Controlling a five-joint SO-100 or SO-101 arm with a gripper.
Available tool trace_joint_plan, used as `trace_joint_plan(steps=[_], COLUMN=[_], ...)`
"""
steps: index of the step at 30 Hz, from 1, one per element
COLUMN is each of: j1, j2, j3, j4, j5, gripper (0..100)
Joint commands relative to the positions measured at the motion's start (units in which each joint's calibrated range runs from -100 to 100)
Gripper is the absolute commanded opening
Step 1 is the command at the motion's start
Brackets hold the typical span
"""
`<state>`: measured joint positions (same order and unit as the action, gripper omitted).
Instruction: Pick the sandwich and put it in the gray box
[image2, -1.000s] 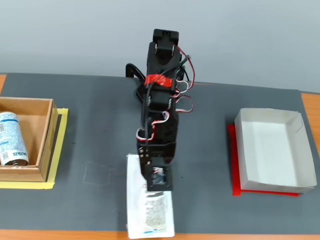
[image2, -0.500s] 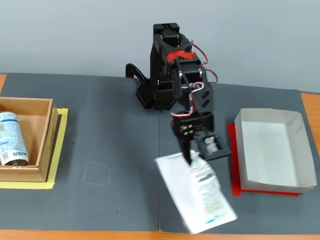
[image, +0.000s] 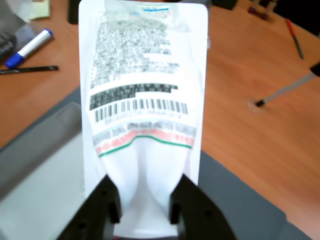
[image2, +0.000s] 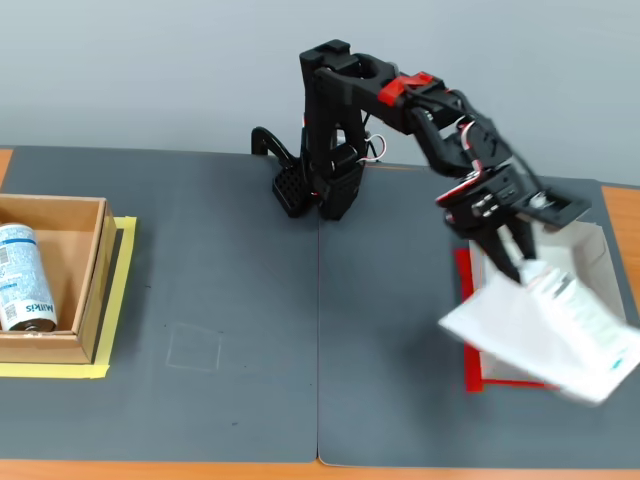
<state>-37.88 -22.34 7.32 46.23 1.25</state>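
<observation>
Black two-finger gripper (image2: 515, 262) clamped on one end of the flat white and clear plastic sandwich package (image2: 545, 332); fingers (image: 112, 202) pinch the bottom edge in the wrist view, barcode label facing the camera. Package held aloft, tilted, over the shallow pale gray paperboard tray (image2: 600, 250) at the right of the fixed view. At far left, a brown cardboard box (image2: 95, 275) holds a white-and-blue can (image2: 22, 277).

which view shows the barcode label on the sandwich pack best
The wrist view: the flat white and clear plastic sandwich package fills it, print and barcode facing the camera, held by the claw. The fixed view shows the package blurred, with no readable label.
</observation>
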Motion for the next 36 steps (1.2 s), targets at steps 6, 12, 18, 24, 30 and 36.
trace_joint_plan(steps=[6, 12, 18, 24, 30, 36], j1=[-9.9, -12.8, -14.8, -15.3, -15.6, -15.6], j2=[-0.9, 4.1, 8.1, 11.7, 14.4, 15.3], j3=[-1.0, -1.9, -1.9, -1.9, -1.5, -1.1], j4=[-11.6, -14.5, -17.1, -19.5, -19.5, -19.2], j5=[-3.9, -5.5, -5.8, -6.0, -6.0, -6.0], gripper=[2, 2, 2, 2, 2, 2])
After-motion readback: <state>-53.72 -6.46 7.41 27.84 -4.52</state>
